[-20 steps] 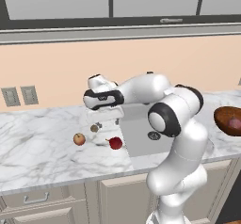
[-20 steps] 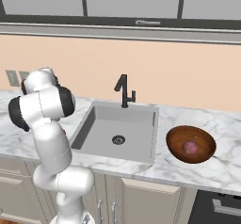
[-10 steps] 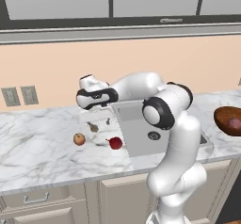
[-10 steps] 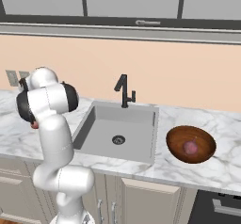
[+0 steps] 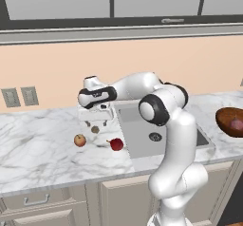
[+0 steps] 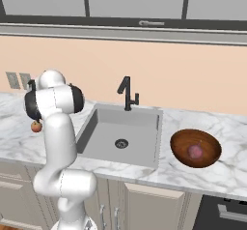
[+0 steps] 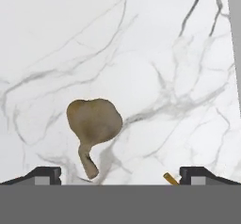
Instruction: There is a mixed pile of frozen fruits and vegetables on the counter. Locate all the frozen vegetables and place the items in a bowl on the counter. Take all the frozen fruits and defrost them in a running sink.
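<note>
Marble counter (image 5: 42,149): tool (image 5: 95,124) spread wide, seemingly just above olive-brown fruit (image 7: 93,123)

My desk (image 5: 38,149) polished grey-veined white marble, bowl (image 6: 179,149) glossy reddish wood, sink (image 6: 140,127) matt grey, faucet (image 6: 127,92) matt black.

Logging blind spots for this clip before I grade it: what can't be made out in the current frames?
- Bowl: cut off by the right edge in the left base view.
- Orange-yellow fruit: partly behind the arm in the right base view.
- Gripper: hangs open above the olive-brown fruit; its gap above the fruit cannot be judged.
- Olive-brown fruit's kind: too shapeless in the hand view.
- Faucet: hidden behind the arm in the left base view.
</note>
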### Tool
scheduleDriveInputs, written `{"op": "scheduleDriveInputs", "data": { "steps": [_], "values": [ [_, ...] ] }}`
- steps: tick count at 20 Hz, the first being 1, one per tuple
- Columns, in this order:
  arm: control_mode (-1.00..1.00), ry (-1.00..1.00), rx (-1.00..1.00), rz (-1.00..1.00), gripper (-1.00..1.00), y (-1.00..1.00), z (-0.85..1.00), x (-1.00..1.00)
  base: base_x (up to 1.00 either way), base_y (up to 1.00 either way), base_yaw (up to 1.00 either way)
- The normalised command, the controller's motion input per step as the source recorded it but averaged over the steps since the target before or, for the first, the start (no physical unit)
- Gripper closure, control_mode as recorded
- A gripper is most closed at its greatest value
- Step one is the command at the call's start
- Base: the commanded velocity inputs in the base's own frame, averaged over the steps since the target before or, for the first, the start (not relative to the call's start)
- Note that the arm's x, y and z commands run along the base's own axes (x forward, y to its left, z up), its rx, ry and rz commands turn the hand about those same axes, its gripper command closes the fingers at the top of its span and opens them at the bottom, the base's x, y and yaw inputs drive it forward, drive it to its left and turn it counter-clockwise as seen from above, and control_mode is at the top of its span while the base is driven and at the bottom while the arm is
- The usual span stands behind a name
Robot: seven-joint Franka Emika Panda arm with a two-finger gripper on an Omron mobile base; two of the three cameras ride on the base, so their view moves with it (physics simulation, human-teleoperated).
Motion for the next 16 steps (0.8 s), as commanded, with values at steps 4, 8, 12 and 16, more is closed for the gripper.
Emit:
{"op": "scheduleDriveInputs", "data": {
  "steps": [4,8,12,16],
  "values": [
    [-1.00,0.02,0.00,0.00,-1.00,0.04,-0.05,0.18,0.00,0.00,0.00],
    [-1.00,0.02,-0.01,-0.03,-1.00,0.15,-0.06,0.33,0.00,0.00,0.00],
    [-1.00,0.02,-0.01,-0.05,-1.00,0.24,-0.09,0.33,0.00,0.00,0.00],
    [-1.00,0.03,-0.02,-0.04,-1.00,0.28,-0.09,0.23,0.00,0.00,0.00]
  ]
}}
